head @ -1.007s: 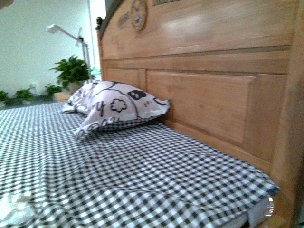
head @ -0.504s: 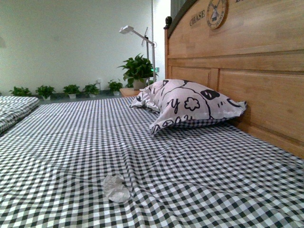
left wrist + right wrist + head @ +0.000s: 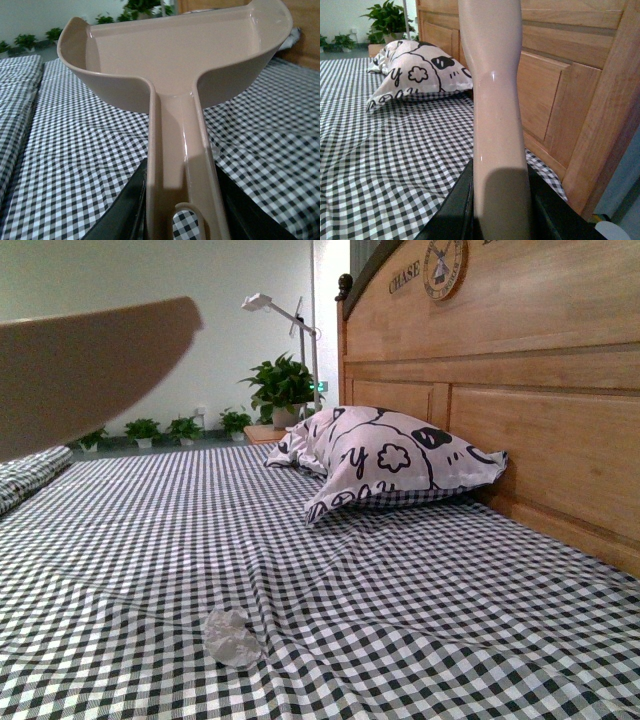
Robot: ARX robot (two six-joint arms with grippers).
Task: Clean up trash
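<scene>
While dustpan hovers, trash lies apart.

Turned away from the wooden headboard since one second ago, toward the open checkered bed surface. Found now near the lower middle of the front view, no more in its lower left corner: the crumpled white trash. Seen a little more to the left than half a second ago, same as the patterned pillow. Newly in sight at the upper left: a blurred beige dustpan, not seen before.
</scene>
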